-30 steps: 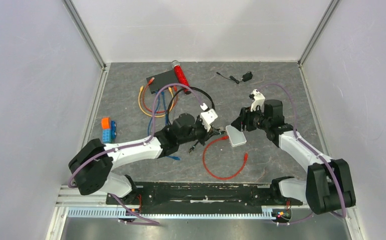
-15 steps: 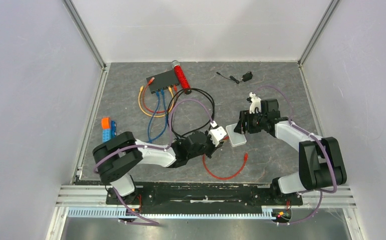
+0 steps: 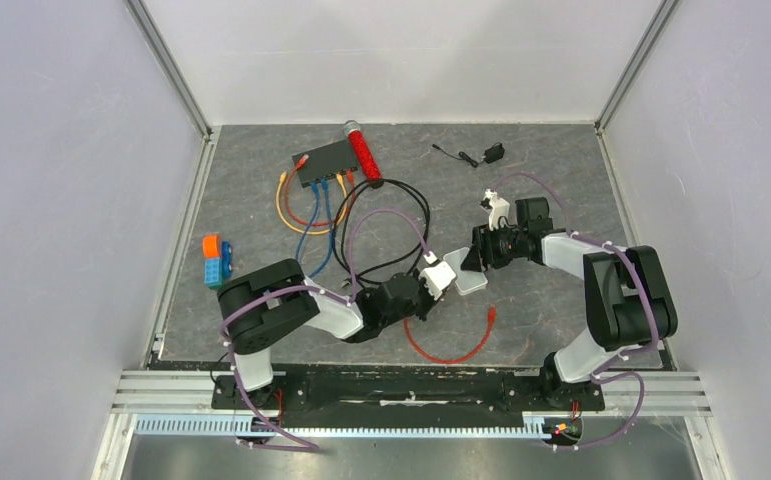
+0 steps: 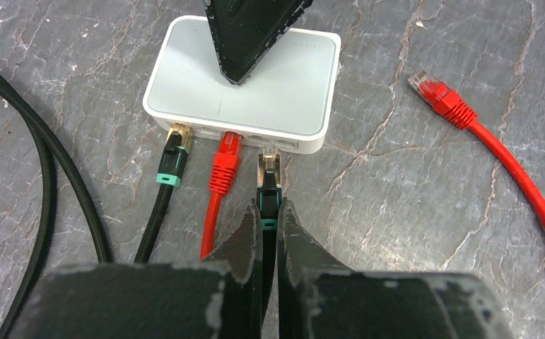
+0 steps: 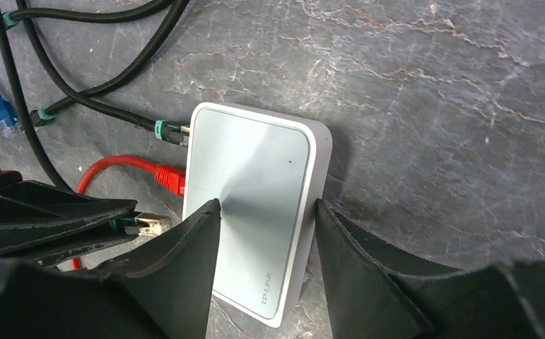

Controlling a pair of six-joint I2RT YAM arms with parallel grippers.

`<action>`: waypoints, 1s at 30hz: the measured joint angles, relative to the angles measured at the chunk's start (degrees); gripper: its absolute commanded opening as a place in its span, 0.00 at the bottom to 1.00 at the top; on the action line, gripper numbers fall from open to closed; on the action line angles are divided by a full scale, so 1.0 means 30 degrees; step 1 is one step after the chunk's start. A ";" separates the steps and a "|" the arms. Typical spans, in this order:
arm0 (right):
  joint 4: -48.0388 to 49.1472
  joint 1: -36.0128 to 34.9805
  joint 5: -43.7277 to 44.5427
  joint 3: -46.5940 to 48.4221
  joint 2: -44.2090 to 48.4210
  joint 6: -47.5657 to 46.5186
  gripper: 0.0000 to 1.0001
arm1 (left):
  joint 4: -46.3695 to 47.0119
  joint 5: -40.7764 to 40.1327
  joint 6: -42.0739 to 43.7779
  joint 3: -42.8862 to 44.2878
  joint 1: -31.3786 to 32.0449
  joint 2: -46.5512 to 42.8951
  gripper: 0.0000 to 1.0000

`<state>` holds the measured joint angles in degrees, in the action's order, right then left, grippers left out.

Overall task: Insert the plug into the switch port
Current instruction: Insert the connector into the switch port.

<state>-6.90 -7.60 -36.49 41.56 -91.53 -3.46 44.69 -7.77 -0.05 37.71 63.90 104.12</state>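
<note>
Plug is sitting just short of the free port, third along the white box at mid frame, beside a red lead and a black lead already seated. Left fingers are pinching the plug by its boot. Right fingers are straddling the box; can't tell if they're clamping it. Step looks like final approach. Next move is calling for a straight push while the box is braced, tip lined up square. Grey stone-look surface is also carrying a black box with leads at upper centre, well apart. White walls are enclosing it all.
</note>
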 measured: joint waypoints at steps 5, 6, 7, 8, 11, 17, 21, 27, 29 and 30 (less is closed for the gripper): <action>0.0022 0.0007 -0.0729 0.0109 -0.0299 -0.0685 0.53 | 0.1020 -0.0102 0.0160 -0.0393 0.0124 0.0510 0.02; 0.0036 0.0007 -0.0787 0.0117 -0.0335 -0.0721 0.53 | 0.1093 -0.0131 0.0189 -0.0415 0.0160 0.0612 0.02; 0.0051 0.0022 -0.0860 0.0131 -0.0372 -0.0736 0.53 | 0.1173 -0.0255 0.0262 -0.0423 0.0255 0.0758 0.02; 0.0051 0.0036 -0.0911 0.0146 -0.0401 -0.0736 0.53 | 0.1195 -0.0306 0.0328 -0.0423 0.0328 0.0852 0.02; 0.0058 0.0073 -0.1042 0.0146 -0.0423 -0.0750 0.53 | 0.1508 -0.0444 0.0510 -0.0488 0.0641 0.1122 0.02; 0.0095 0.0087 -0.1377 0.0117 -0.0517 -0.0780 0.51 | 0.2397 -0.1086 0.0809 -0.0525 0.0903 0.1552 0.02; 0.0328 0.0131 -0.1741 0.0015 -0.0627 -0.0794 0.51 | 0.2871 -0.1523 0.1071 -0.0525 0.0976 0.1836 0.02; 0.0576 0.0211 -0.2011 -0.0080 -0.0692 -0.0867 0.50 | 0.3213 -0.1821 0.1282 -0.0539 0.1049 0.1953 0.02; 0.0670 0.0219 -0.2171 -0.0080 -0.0780 -0.0874 0.50 | 0.3366 -0.1814 0.1282 -0.0641 0.1071 0.1953 0.02; 0.0714 0.0219 -0.2273 -0.0080 -0.0838 -0.0874 0.50 | 0.3453 -0.1814 0.1282 -0.0707 0.1093 0.1953 0.02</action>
<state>-4.75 -6.94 -43.31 41.32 -94.04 -6.09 55.05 -13.21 3.79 35.59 67.18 109.97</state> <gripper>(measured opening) 0.502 0.062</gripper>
